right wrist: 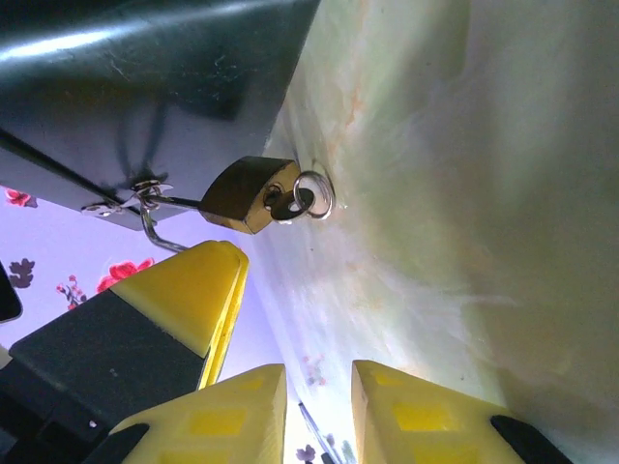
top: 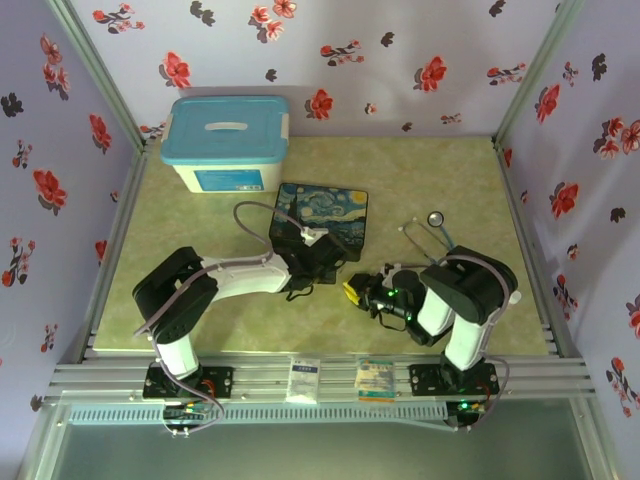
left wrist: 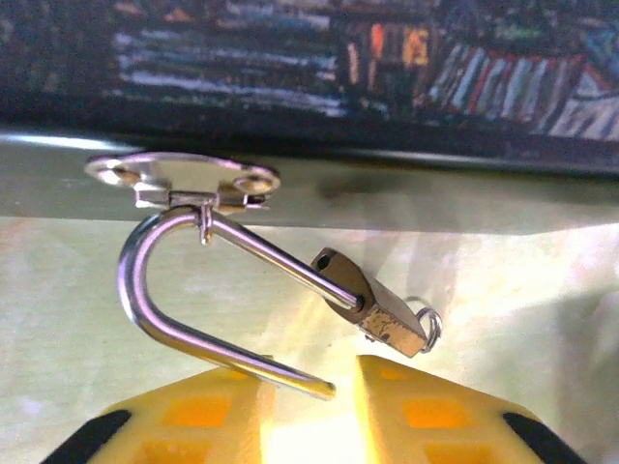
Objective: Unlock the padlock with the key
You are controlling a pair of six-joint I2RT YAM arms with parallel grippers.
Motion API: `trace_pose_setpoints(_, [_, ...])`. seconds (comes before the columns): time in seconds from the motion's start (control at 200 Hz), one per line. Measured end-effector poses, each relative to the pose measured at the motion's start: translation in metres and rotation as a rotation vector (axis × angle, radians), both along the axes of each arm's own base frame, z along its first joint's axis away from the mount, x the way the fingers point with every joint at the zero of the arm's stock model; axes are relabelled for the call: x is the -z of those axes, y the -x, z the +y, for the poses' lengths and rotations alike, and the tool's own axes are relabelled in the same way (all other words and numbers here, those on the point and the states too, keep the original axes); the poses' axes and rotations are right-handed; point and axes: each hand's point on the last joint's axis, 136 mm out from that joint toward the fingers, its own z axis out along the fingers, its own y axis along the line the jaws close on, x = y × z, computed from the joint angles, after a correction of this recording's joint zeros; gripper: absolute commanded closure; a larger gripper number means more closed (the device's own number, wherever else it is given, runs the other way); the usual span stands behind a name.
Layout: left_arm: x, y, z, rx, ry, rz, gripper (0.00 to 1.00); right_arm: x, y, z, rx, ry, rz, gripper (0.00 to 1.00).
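The small brass padlock [left wrist: 379, 314] hangs by its silver shackle [left wrist: 135, 304] from the hasp [left wrist: 184, 179] on the front of the Starry-Night box [top: 322, 215]. The shackle's free end is out of the padlock body and lies just above the gap of my left gripper [left wrist: 314, 391], which is open. In the right wrist view the dark key [right wrist: 288, 202] sits in the keyhole of the padlock [right wrist: 242, 196], with its ring [right wrist: 315, 195] beside it. My right gripper [right wrist: 319, 387] is open and empty, a short way back from the key.
A white tub with a blue lid [top: 228, 140] stands at the back left. A stethoscope [top: 432, 225] lies right of the box. Both arms meet in front of the box, and one yellow finger of the left gripper [right wrist: 184, 290] shows beside the padlock.
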Motion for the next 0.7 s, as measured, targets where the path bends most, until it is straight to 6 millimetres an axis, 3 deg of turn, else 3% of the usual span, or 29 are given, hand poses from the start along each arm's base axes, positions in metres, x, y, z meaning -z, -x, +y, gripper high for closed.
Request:
trace_pose_setpoints(0.23, [-0.006,-0.001,-0.001,0.002,0.003,-0.006,0.60,-0.009,-0.005,0.003,-0.090,0.182,-0.089,0.68])
trace_pose_setpoints(0.415, [-0.021,-0.002,-0.003,-0.003,0.053,-0.034,0.66,-0.061,-0.026,-0.018,-0.103,0.487,-0.319,0.64])
trace_pose_setpoints(0.475, [-0.024,-0.004,-0.006,-0.001,0.067,-0.043,0.67,-0.069,-0.029,-0.030,-0.104,0.568,-0.361,0.64])
trace_pose_setpoints(0.54, [-0.025,-0.005,-0.007,-0.002,0.073,-0.046,0.71,-0.062,-0.029,-0.043,-0.122,0.658,-0.362,0.64])
trace_pose_setpoints(0.7, [-0.027,-0.006,-0.010,0.000,0.088,-0.053,0.72,-0.020,-0.014,-0.063,-0.234,0.824,-0.273,0.65])
